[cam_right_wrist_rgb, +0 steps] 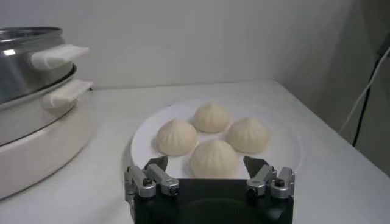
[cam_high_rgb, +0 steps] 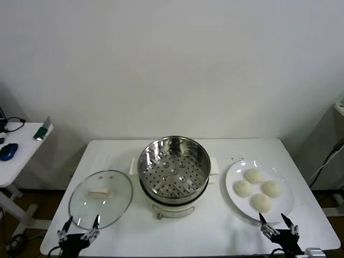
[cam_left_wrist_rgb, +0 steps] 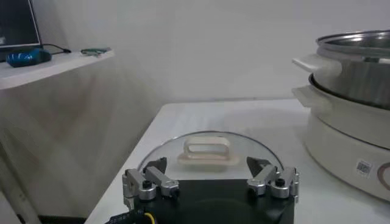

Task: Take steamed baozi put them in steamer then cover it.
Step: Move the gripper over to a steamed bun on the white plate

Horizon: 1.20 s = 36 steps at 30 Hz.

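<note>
Several cream-white baozi (cam_high_rgb: 257, 189) (cam_right_wrist_rgb: 212, 159) lie on a white plate (cam_high_rgb: 279, 214) (cam_right_wrist_rgb: 286, 157) at the table's right. The shiny steamer (cam_high_rgb: 173, 167) (cam_left_wrist_rgb: 356, 58) (cam_right_wrist_rgb: 27, 67) stands empty on its cream pot base in the middle. The glass cover (cam_high_rgb: 100, 198) (cam_left_wrist_rgb: 207, 149) lies flat at the left, handle up. My left gripper (cam_high_rgb: 78, 228) (cam_left_wrist_rgb: 209, 167) is open at the front edge, just short of the cover. My right gripper (cam_high_rgb: 278, 226) (cam_right_wrist_rgb: 206, 164) is open at the front edge, just short of the plate.
A side table (cam_high_rgb: 16, 156) with a blue mouse (cam_high_rgb: 8, 151) (cam_left_wrist_rgb: 25, 57) stands off to the left. A cable (cam_high_rgb: 328, 161) hangs beyond the table's right edge. A white wall runs behind.
</note>
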Tool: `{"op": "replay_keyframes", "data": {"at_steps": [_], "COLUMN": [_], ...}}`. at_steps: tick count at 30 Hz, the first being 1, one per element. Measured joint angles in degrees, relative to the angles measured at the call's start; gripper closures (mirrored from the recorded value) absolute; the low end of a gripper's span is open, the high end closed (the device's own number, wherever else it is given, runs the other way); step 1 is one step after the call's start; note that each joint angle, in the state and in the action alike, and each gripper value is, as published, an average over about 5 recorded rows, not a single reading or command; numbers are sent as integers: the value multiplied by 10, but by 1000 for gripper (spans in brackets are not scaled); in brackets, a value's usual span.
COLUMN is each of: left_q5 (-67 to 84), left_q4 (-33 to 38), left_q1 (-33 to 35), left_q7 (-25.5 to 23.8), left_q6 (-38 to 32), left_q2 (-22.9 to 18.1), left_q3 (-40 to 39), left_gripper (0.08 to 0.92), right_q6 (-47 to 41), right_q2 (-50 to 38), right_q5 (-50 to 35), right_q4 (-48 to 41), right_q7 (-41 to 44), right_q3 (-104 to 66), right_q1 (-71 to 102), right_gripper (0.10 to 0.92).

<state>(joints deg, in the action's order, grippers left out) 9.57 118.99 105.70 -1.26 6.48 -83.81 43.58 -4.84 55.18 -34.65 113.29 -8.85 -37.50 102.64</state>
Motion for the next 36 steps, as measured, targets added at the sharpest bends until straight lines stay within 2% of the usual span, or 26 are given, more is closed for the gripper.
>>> {"op": "replay_keyframes", "data": {"at_steps": [8, 16, 26, 36], "left_q5": [0, 2, 6, 5], "left_q4": [2, 14, 17, 17], "left_q1": [-3, -6, -11, -15], "left_q7": [-1, -5, -7, -10], "left_q6": [3, 7, 8, 9], "left_q2": [1, 5, 9, 10], "left_q3": [-2, -1, -1, -1], "left_gripper": [177, 177, 177, 177], "right_q6": [-67, -136, -120, -51], "right_q2": [-48, -174, -286, -299], "right_q5": [24, 62, 167, 219], "right_q4": [-18, -85, -217, -338], "right_q7": [18, 101, 309, 539], "right_q3": [7, 103, 393, 753], "right_q1": [-100, -292, -645, -1011], "right_gripper": [203, 203, 203, 203]}}
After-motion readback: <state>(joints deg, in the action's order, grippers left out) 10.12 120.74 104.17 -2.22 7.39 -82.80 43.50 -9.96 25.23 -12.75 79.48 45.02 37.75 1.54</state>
